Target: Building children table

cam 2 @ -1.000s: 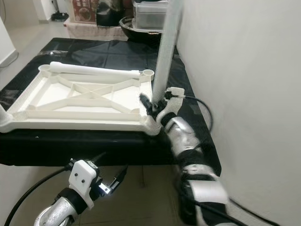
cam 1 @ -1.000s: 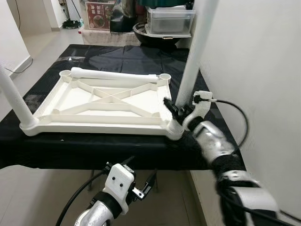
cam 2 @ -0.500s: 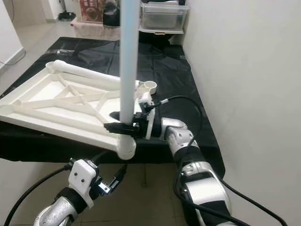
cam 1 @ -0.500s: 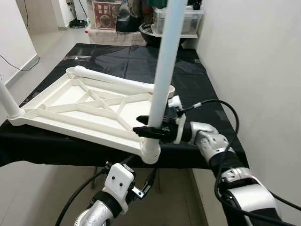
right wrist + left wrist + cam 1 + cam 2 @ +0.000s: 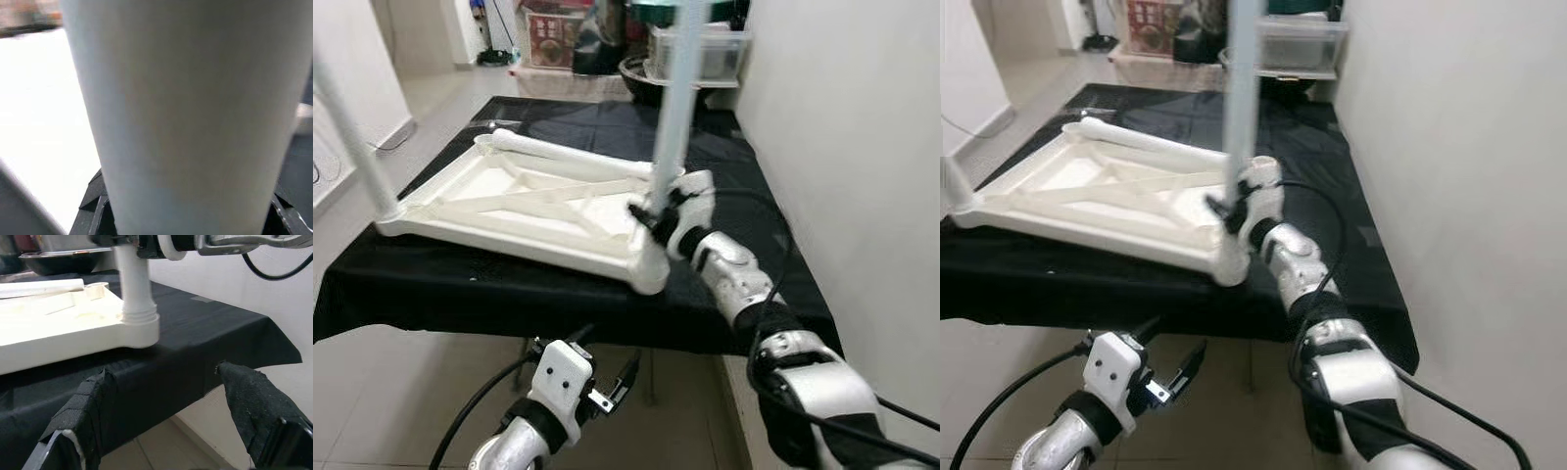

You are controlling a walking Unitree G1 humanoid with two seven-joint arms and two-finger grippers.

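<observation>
A white plastic table top (image 5: 509, 220) lies upside down on the black-covered table (image 5: 460, 294). One white leg (image 5: 674, 108) stands upright in its near right corner socket (image 5: 646, 269). My right gripper (image 5: 649, 211) is shut on that leg just above the socket; in the right wrist view the leg (image 5: 181, 107) is very close. A second leg (image 5: 357, 137) stands at the near left corner. A loose leg (image 5: 573, 154) lies along the far edge. My left gripper (image 5: 607, 357) hangs open below the table's front edge, facing the socket (image 5: 139, 328).
A white wall (image 5: 842, 147) runs close along the table's right side. A dark bowl and a clear plastic box (image 5: 705, 54) stand past the far end. Tiled floor (image 5: 372, 392) lies in front and to the left.
The table top has swung on the table with my right gripper holding the leg; its near right corner came back from over the edge. The head view has also shifted.
</observation>
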